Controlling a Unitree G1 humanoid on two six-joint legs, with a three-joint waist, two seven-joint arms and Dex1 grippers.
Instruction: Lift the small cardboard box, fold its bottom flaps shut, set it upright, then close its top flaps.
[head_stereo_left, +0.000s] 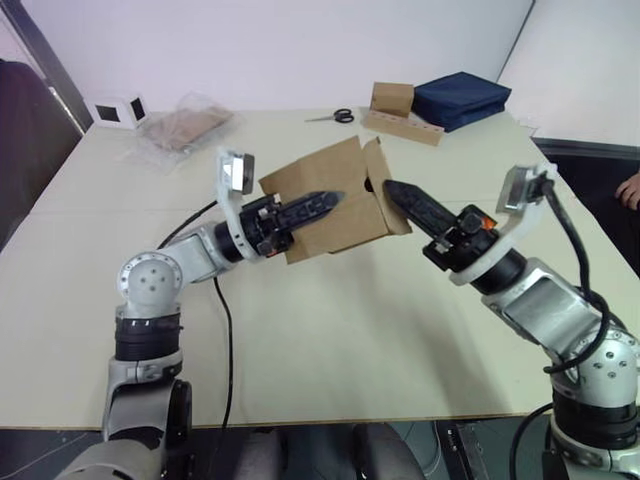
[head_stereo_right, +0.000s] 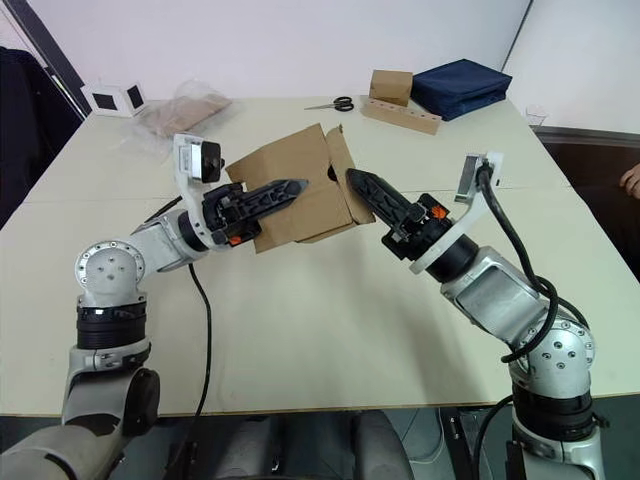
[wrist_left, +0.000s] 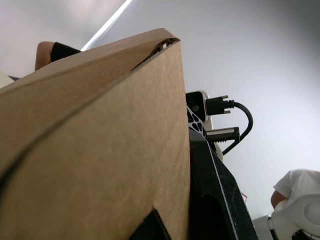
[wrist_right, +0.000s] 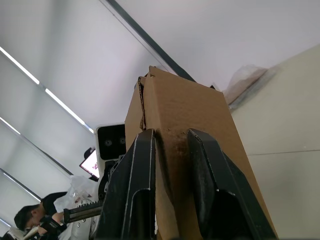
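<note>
The small cardboard box (head_stereo_left: 330, 200) hangs above the counter (head_stereo_left: 330, 340) at centre, its long axis running from 8 o'clock up to 2 o'clock with an open flap toward 2. The right gripper is part open at the box's flap end; the left gripper pinches a box panel between its fingers. For clean folding, I judge the left should stay clamped while the right presses each bottom flap flat.

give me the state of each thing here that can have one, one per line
small cardboard box: lifted off the table, tilted, held by the left gripper alone, a flap sticking out on its right side
left gripper: fingers shut on a box panel
right gripper: fingers astride a box edge or flap
scissors: lying flat on the table, blades shut
plastic bag: lying flat, crumpled
</note>
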